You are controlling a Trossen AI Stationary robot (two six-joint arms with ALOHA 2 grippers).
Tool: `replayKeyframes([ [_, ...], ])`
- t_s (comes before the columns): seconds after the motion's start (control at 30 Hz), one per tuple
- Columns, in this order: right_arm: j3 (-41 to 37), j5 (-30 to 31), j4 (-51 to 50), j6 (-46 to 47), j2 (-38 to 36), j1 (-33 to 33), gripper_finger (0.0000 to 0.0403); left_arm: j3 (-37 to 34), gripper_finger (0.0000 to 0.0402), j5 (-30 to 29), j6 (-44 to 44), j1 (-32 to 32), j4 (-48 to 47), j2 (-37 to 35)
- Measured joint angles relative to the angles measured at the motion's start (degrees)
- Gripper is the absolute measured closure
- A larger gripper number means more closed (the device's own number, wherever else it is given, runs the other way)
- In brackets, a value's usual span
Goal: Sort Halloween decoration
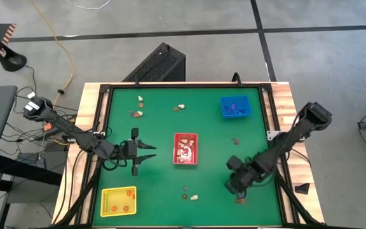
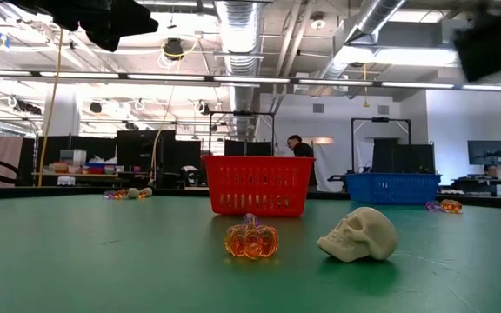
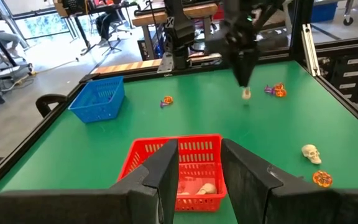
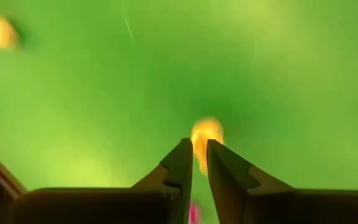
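**Right hand pinches a cream skull near the bench's front right**

Both wrist views show the grip: the right hand point(image 4: 199, 163) has its fingers nearly together with a small cream skull point(image 4: 205, 138) between the tips, low over the green bench point(image 4: 104, 93). From above, that hand point(image 1: 239, 184) sits at the front right and the pinch itself is hidden.

The left hand point(image 1: 146, 153) hangs left of centre, fingers parted and holding nothing. Its wrist view looks over the red tray point(image 3: 178, 163).

The low view gives the most detail: a clear orange pumpkin point(image 2: 251, 239) just beside a cream skull point(image 2: 360, 234), apart, in front of the red tray.

Trays: red at centre holds pale pieces, blue tray point(image 1: 235, 107) at back right holds dark ones, yellow tray point(image 1: 118, 201) at front left holds orange ones. Other trinkets lie scattered loose.
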Motion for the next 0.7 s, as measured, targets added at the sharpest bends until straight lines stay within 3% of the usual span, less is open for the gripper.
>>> replayKeyframes([
  [0.13,0.02,8.78,6.79,-13.43,-2.09,-6.01,0.034,0.0,0.0292,-0.01,0.48,0.0,0.51,0.0],
  [0.2,0.04,8.17,11.03,-19.8,-2.18,-9.28,0.0345,0.0,0.0292,0.0,0.43,0.0,0.49,0.0],
  [0.3,0.09,2.46,13.27,-25.51,-1.69,-12.7,0.0347,0.0,0.0292,0.0,0.43,0.0,0.44,0.0],
  [0.43,0.09,-2.64,8.63,-25.27,-1.36,-13.09,0.0347,0.0,0.0292,0.01,0.43,0.0,-0.02,0.0],
  [0.7,0.07,-2.03,-0.57,-15.57,0.05,-6.46,0.0347,0.0,0.0292,0.04,-1.03,0.0,-0.5,0.0],
])
